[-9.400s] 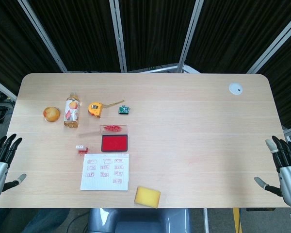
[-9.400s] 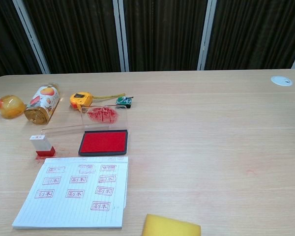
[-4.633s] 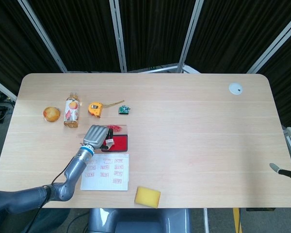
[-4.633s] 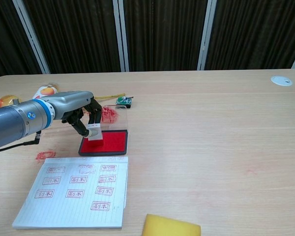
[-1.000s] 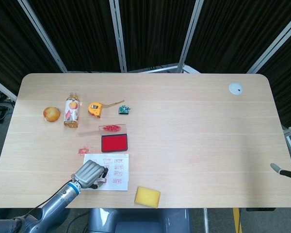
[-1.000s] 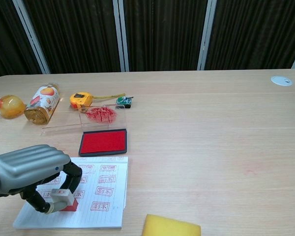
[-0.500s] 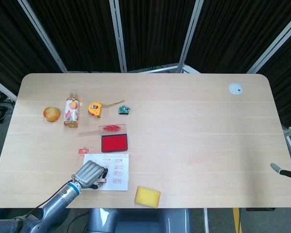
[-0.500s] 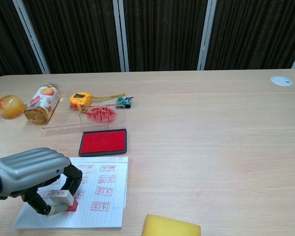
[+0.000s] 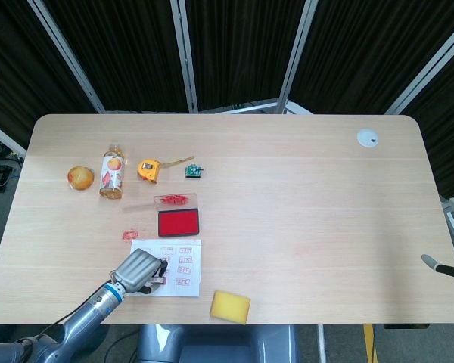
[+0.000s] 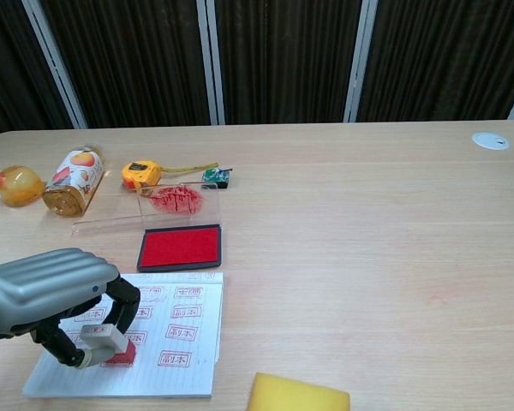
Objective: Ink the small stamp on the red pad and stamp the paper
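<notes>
- Orange ball [image 10: 19, 186] at far left of the surface [image 10: 368, 223], bottle [image 10: 73, 181] lying on its side just beside it.
- Left hand [image 10: 56, 295] low over the near-left corner of the paper [image 10: 197, 342]; fingers [image 10: 124, 301] curled and clamped on the stamp [image 10: 110, 342].
- Stamp held upright, its red base down on the lower-left part of the paper; whether it fully presses the sheet is hard to tell. In the head view the hand [image 9: 138, 271] covers most of it.
- Paper [image 9: 183, 272] carries rows of red prints, lies just in front of the pad.
- Red smudge [image 9: 129, 235] on the surface left of the pad.
- Red pad [image 10: 180, 247] open, its clear lid [image 10: 167, 204] behind it, smeared with red.
- Yellow tape measure [image 10: 140, 174] and a small green item [image 10: 213, 176] behind the lid.
- Yellow sponge [image 10: 296, 394] at the near edge, right of the paper.
- White disc [image 10: 490, 140] at far right rear.
- Right hand [image 9: 452, 242] only partly seen at the right edge of the head view, off the surface; cannot tell how its fingers lie.
</notes>
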Available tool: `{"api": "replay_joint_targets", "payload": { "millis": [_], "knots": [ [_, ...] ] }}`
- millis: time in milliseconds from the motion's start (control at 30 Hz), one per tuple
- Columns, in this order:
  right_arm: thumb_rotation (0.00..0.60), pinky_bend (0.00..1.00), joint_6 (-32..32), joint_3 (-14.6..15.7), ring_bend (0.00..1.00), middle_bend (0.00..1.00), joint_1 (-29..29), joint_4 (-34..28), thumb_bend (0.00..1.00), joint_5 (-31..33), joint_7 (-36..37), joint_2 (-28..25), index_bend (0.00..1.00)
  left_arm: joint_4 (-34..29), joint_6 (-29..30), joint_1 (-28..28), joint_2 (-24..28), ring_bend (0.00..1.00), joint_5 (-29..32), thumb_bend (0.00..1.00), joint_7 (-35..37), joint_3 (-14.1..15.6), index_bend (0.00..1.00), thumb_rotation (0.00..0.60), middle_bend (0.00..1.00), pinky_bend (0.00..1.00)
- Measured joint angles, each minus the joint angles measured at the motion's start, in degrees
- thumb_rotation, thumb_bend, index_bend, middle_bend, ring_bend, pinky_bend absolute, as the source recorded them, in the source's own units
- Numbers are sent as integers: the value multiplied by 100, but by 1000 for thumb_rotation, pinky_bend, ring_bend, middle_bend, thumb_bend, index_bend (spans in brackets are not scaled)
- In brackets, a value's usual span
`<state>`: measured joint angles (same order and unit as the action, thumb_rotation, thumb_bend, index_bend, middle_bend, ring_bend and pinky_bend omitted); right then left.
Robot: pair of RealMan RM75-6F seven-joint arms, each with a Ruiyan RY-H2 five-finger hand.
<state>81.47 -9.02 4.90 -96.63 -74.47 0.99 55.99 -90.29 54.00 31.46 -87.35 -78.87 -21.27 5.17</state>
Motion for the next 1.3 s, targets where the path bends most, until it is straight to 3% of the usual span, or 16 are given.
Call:
{"api": "replay_joint_targets", "payload": {
  "millis": [400, 533, 700, 967, 1300],
  "knots": [
    [600, 0, 118, 40, 0, 0, -45, -82, 0, -146, -13, -18, 0, -1028, 375, 13, 888, 860, -51, 384, 90, -293, 628, 600, 574, 804],
    [600, 0, 152, 65, 0, 0, -57, -101, 0, -223, -12, -24, 0, -1096, 489, -20, 1177, 860, 207, 384, 423, -485, 626, 600, 572, 803],
    [600, 0, 165, 88, 0, 0, -58, -112, 0, -272, -47, -14, 0, -716, 327, -19, 1267, 860, 682, 383, 785, -660, 625, 600, 572, 803],
    [600, 0, 112, 91, 0, 0, -22, -95, 0, -232, -174, 46, 0, 614, -175, 41, 987, 860, 1349, 382, 1269, -845, 624, 600, 570, 804],
    [600, 0, 50, 80, 0, 0, 19, -62, 0, -140, -303, 110, 0, 1494, -513, 125, 503, 860, 1438, 380, 1590, -913, 609, 600, 558, 803]
  ]
}}
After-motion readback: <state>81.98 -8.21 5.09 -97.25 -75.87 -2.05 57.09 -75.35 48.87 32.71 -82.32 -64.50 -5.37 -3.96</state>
